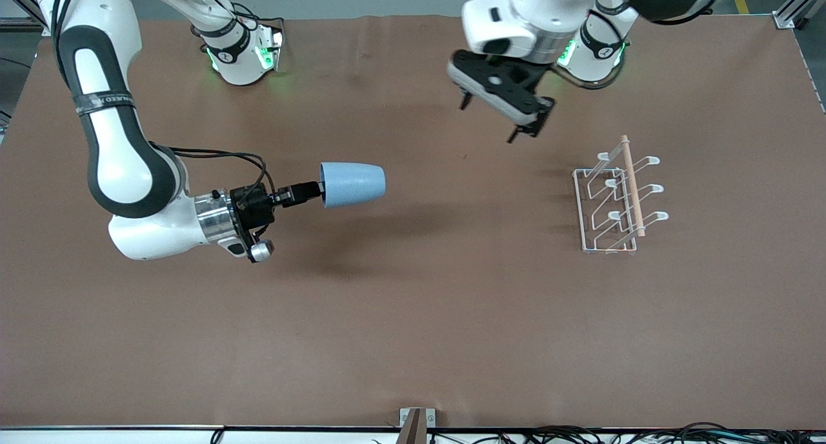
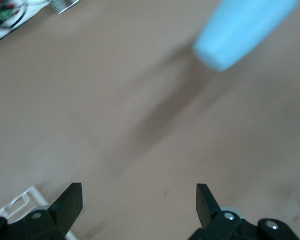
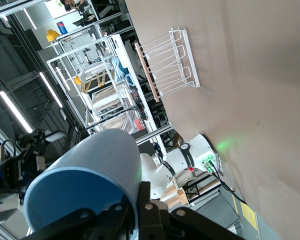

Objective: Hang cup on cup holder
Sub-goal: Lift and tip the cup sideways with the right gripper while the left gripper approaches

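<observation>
The light blue cup (image 1: 353, 184) hangs on its side above the middle of the table, its narrow closed bottom pointing toward the cup holder. My right gripper (image 1: 315, 191) is shut on the cup's rim, one finger inside the cup (image 3: 85, 185) and one outside, as the right wrist view shows (image 3: 140, 202). The white wire cup holder (image 1: 616, 202) with its wooden dowel stands on the table toward the left arm's end, its prongs empty. My left gripper (image 1: 488, 119) hovers open and empty over the table between the cup and the holder. In the left wrist view its gripper (image 2: 138, 200) frames bare table, with the cup (image 2: 245, 30) farther off.
The brown table mat (image 1: 413, 315) is bare around the cup holder (image 3: 167, 62). The two arm bases stand along the table edge farthest from the front camera. A corner of the cup holder (image 2: 20, 202) shows by the left fingers.
</observation>
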Controlling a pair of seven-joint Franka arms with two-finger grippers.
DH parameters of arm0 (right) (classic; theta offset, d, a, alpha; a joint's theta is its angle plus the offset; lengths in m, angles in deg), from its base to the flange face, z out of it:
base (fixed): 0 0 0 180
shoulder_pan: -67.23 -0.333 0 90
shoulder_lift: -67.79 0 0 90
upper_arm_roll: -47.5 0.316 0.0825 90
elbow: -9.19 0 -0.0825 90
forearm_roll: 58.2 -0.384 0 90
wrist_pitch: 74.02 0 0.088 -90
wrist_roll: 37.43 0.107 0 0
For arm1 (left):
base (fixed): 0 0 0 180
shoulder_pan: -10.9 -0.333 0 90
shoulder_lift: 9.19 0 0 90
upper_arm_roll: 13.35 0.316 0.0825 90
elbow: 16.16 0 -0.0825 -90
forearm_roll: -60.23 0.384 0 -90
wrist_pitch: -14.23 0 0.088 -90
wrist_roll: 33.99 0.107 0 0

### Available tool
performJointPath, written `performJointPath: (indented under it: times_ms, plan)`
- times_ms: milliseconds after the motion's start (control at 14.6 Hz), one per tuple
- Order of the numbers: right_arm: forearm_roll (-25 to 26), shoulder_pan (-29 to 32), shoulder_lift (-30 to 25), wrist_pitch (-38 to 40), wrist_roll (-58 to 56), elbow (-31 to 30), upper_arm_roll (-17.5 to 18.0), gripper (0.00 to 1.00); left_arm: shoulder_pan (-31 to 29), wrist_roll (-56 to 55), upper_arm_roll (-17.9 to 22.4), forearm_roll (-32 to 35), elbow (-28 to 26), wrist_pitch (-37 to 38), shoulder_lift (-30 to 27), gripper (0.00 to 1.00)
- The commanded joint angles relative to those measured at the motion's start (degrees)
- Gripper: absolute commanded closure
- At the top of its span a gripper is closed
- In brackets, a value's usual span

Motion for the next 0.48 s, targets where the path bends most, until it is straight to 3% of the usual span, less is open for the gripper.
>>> performJointPath:
  times_ms: [0,411]
  plan:
    - [-0.59,-1.47,-0.19,0.51,3.24,2.45,-0.38,0.98,3.38,0.9,-0.03,0.29,4.76,-3.36,4.74,0.0]
    - [-0.32,-2.0,-0.19,1.64,3.6,2.45,-0.46,0.98,8.14,5.18,0.06,0.47,4.76,-13.3,8.26,0.0]
